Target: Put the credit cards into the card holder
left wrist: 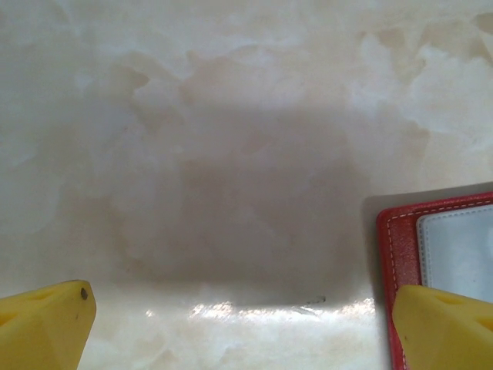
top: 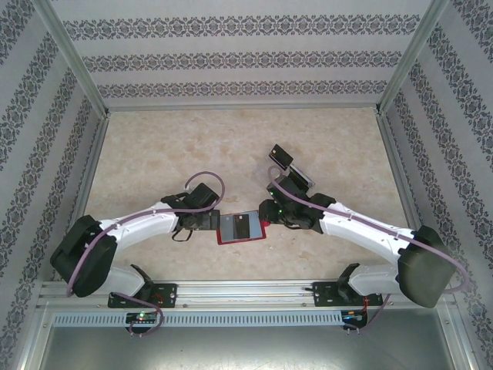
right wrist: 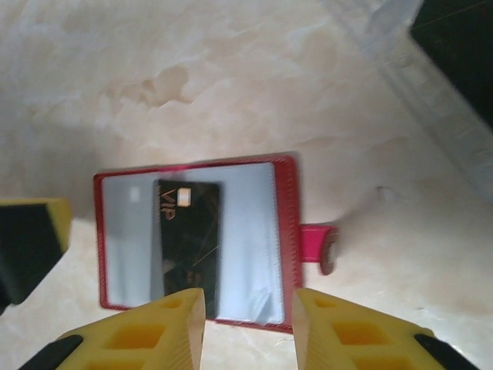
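The red card holder [top: 229, 240] lies open on the table between both arms, grey pockets up, snap tab [right wrist: 317, 243] sticking out to one side. One black credit card [right wrist: 189, 240] marked VIP lies on its inner pocket; whether it is tucked in I cannot tell. My right gripper [right wrist: 248, 331] hovers open over the holder's right edge, nothing between its fingers. My left gripper [left wrist: 243, 327] is open wide over bare table, one yellow finger [left wrist: 443, 327] above the holder's corner [left wrist: 400, 247]. More black cards [top: 282, 157] stand behind the right arm.
A clear plastic rack [top: 296, 176] holds the remaining cards at mid-table, just beyond the right wrist. An aluminium rail [right wrist: 416, 85] runs along the near table edge. Patterned walls enclose the marbled table [top: 154, 154] on three sides.
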